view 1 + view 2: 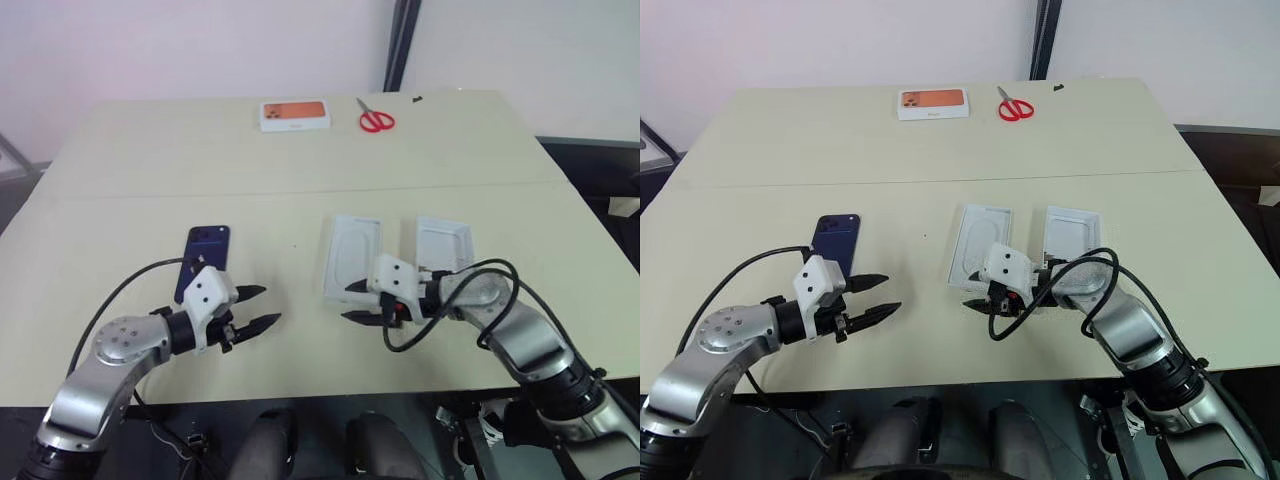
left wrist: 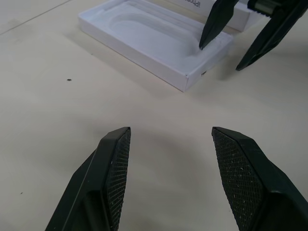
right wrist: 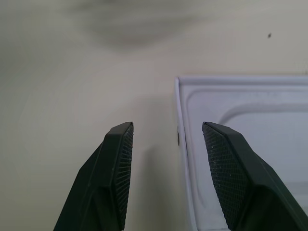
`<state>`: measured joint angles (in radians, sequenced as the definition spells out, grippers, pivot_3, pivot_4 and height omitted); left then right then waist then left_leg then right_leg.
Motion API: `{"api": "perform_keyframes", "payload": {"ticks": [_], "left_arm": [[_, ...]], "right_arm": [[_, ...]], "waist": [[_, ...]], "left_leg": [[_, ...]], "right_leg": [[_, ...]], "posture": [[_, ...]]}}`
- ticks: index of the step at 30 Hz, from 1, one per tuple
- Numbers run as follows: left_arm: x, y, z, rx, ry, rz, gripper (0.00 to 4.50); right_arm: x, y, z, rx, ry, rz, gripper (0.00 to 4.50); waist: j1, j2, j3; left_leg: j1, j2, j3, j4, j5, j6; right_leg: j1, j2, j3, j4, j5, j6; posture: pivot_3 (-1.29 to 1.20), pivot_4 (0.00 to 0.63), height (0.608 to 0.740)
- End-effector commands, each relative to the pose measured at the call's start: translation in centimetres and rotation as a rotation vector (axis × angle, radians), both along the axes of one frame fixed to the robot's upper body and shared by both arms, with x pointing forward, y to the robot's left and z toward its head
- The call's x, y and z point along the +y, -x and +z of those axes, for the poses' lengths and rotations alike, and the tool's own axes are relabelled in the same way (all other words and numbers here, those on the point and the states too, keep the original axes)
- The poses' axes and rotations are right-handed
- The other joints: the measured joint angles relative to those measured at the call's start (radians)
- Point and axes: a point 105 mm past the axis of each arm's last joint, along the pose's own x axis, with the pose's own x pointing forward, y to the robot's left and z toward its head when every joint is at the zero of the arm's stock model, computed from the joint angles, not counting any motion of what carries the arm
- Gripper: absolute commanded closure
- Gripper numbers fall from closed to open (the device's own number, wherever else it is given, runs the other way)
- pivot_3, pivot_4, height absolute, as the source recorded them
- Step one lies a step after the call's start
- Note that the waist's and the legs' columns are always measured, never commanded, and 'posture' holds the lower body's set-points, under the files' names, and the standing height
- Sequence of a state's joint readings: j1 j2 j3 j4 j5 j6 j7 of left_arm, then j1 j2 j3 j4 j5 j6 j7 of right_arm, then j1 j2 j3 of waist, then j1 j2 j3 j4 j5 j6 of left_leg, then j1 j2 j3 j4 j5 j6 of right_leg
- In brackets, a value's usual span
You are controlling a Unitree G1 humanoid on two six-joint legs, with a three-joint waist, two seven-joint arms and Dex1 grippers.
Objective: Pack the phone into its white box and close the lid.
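Observation:
The phone (image 1: pixel 205 255), dark navy with its camera cluster up, lies flat on the table to the left. My left gripper (image 1: pixel 268 305) hovers open and empty just near of it, pointing right. Two shallow white trays lie side by side, open side up. The left tray (image 1: pixel 352 258) has a ridged white inside with an oval. The right tray (image 1: pixel 443 243) has a plainer, greyer inside. I cannot tell which is the white box and which the lid. My right gripper (image 1: pixel 350 302) stands open and empty at the left tray's near corner (image 3: pixel 180 139), pointing left.
A small white box with an orange picture (image 1: pixel 295 115) and red scissors (image 1: pixel 376 120) lie at the table's far edge. A seam (image 1: pixel 300 192) crosses the tabletop. Black cables loop from both wrists. Bare table lies between the phone and the trays.

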<state>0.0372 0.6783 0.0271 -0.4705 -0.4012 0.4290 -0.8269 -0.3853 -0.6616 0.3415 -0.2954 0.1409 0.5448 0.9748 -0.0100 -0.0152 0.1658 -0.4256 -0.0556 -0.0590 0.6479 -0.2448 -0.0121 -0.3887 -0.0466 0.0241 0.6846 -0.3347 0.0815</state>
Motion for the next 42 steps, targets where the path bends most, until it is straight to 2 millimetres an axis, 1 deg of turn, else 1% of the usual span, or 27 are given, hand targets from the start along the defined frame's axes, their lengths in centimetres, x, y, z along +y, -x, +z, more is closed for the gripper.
{"api": "perform_keyframes", "payload": {"ticks": [1, 4, 7, 11, 19, 25, 26, 27, 28, 31, 33, 37, 39, 40, 41, 42], "left_arm": [[0.2, 0.0, 0.5, -0.030, -0.004, 0.003, 1.68], [0.3, -0.1, 0.8, -0.038, 0.014, 0.016, 1.68], [0.4, -0.1, 1.1, -0.042, 0.025, 0.027, 1.68], [0.8, 0.0, 1.0, -0.043, 0.024, 0.048, 1.68], [1.9, 0.3, 0.8, -0.037, 0.014, 0.094, 1.68], [2.2, 0.3, 0.8, -0.038, 0.009, 0.106, 1.68], [2.2, 0.3, 0.8, -0.038, 0.009, 0.108, 1.68], [2.2, 0.3, 0.8, -0.038, 0.010, 0.110, 1.68], [2.2, 0.3, 0.8, -0.037, 0.010, 0.111, 1.68], [2.2, 0.2, 0.8, -0.037, 0.010, 0.117, 1.68], [2.3, 0.1, 0.8, -0.040, 0.012, 0.125, 1.68], [2.6, -0.3, 1.2, -0.047, 0.034, 0.163, 1.68], [3.2, -0.8, 1.6, -0.049, 0.054, 0.209, 1.68], [3.6, -1.2, 1.8, -0.047, 0.067, 0.238, 1.68], [4.0, -1.5, 1.9, -0.044, 0.079, 0.269, 1.68], [4.5, -1.9, 2.1, -0.039, 0.088, 0.310, 1.68]], "right_arm": [[0.1, -0.2, -0.2, -0.050, 0.032, 0.026, 3.00], [0.3, -0.2, -0.2, -0.066, 0.032, 0.049, 4.48], [0.8, 0.2, 0.2, -0.085, 0.007, 0.092, 4.48], [1.4, 0.3, -0.1, -0.113, 0.023, 0.130, 4.48], [3.9, 0.1, 0.5, -0.129, -0.031, 0.160, 4.48], [3.9, 0.5, 0.5, -0.105, -0.030, 0.198, 4.48], [3.9, 0.5, 0.7, -0.093, -0.039, 0.195, 3.97], [3.9, 0.5, 0.9, -0.085, -0.049, 0.192, 3.77], [3.9, 0.4, 1.1, -0.082, -0.058, 0.191, 3.48], [4.1, 0.4, 2.1, -0.093, -0.104, 0.183, 1.84], [4.3, 0.3, 2.8, -0.096, -0.140, 0.175, 0.89], [4.6, -0.2, 4.3, -0.097, -0.213, 0.144, 0.89], [5.1, -0.9, 4.9, -0.096, -0.245, 0.113, 0.89], [5.4, -1.5, 5.2, -0.097, -0.255, 0.084, 1.43], [5.7, -2.2, 5.4, -0.101, -0.262, 0.051, 1.79], [6.0, -2.9, 5.5, -0.098, -0.264, 0.018, 2.26]], "waist": [[0.000, 0.000, 0.000], [-0.001, 0.000, 0.000], [-0.001, 0.000, 0.000], [-0.001, 0.000, 0.000], [-0.002, 0.000, 0.000], [0.000, 0.000, 0.000], [-0.001, 0.000, 0.000], [-0.001, 0.000, 0.000], [-0.002, 0.000, 0.000], [-0.002, 0.000, 0.000], [-0.001, 0.000, 0.000], [-0.001, 0.000, 0.000], [-0.002, 0.000, 0.000], [-0.002, 0.000, 0.000], [-0.002, 0.000, 0.000], [-0.003, 0.000, 0.000]], "left_leg": [[0.000, 0.000, 0.000, 0.000, 0.000, 0.000], [0.000, 0.000, 0.000, 0.000, 0.000, 0.000], [0.000, 0.000, 0.000, 0.000, 0.000, 0.000], [0.000, 0.000, 0.000, 0.000, 0.000, 0.000], [0.000, 0.000, 0.000, 0.000, 0.000, 0.000], [0.000, 0.000, 0.000, 0.000, 0.000, 0.000], [0.000, 0.000, 0.000, 0.000, 0.000, 0.000], [0.000, 0.000, 0.000, 0.000, 0.000, 0.000], [0.000, 0.000, 0.000, 0.000, 0.000, 0.000], [0.000, 0.000, 0.000, 0.000, 0.000, 0.000], [0.000, 0.000, 0.000, 0.000, 0.000, 0.000], [0.000, 0.000, 0.000, 0.000, 0.000, 0.000], [0.000, 0.000, 0.000, 0.000, 0.000, 0.000], [0.000, 0.000, 0.000, 0.000, 0.000, 0.000], [0.000, 0.000, 0.000, 0.000, 0.000, 0.000], [0.000, 0.000, 0.000, 0.000, 0.000, 0.000]], "right_leg": [[0.000, 0.000, 0.000, 0.000, 0.000, 0.000], [0.000, 0.000, 0.000, 0.000, 0.000, 0.000], [0.000, 0.000, 0.000, 0.000, 0.000, 0.000], [0.000, 0.000, 0.000, 0.000, 0.000, 0.000], [0.000, 0.000, 0.000, 0.000, 0.000, 0.000], [0.000, 0.000, 0.000, 0.000, 0.000, 0.000], [0.000, 0.000, 0.000, 0.000, 0.000, 0.000], [0.000, 0.000, 0.000, 0.000, 0.000, 0.000], [0.000, 0.000, 0.000, 0.000, 0.000, 0.000], [0.000, 0.000, 0.000, 0.000, 0.000, 0.000], [0.000, 0.000, 0.000, 0.000, 0.000, 0.000], [0.000, 0.000, 0.000, 0.000, 0.000, 0.000], [0.000, 0.000, 0.000, 0.000, 0.000, 0.000], [-0.001, 0.000, 0.000, 0.000, 0.000, 0.000], [-0.001, 0.000, 0.000, 0.001, 0.000, 0.000], [-0.001, 0.000, 0.000, 0.001, 0.000, 0.000]], "posture": [[0.00, 0.150, 0.740], [0.00, 0.150, 0.740], [0.00, 0.150, 0.740], [0.00, 0.150, 0.740], [0.00, 0.150, 0.740], [0.00, 0.150, 0.740], [0.00, 0.150, 0.740], [0.00, 0.150, 0.740], [0.00, 0.150, 0.740], [0.00, 0.150, 0.740], [0.00, 0.150, 0.740], [0.00, 0.150, 0.740], [0.00, 0.150, 0.740], [0.00, 0.150, 0.740], [0.00, 0.150, 0.740], [0.00, 0.150, 0.740]]}}
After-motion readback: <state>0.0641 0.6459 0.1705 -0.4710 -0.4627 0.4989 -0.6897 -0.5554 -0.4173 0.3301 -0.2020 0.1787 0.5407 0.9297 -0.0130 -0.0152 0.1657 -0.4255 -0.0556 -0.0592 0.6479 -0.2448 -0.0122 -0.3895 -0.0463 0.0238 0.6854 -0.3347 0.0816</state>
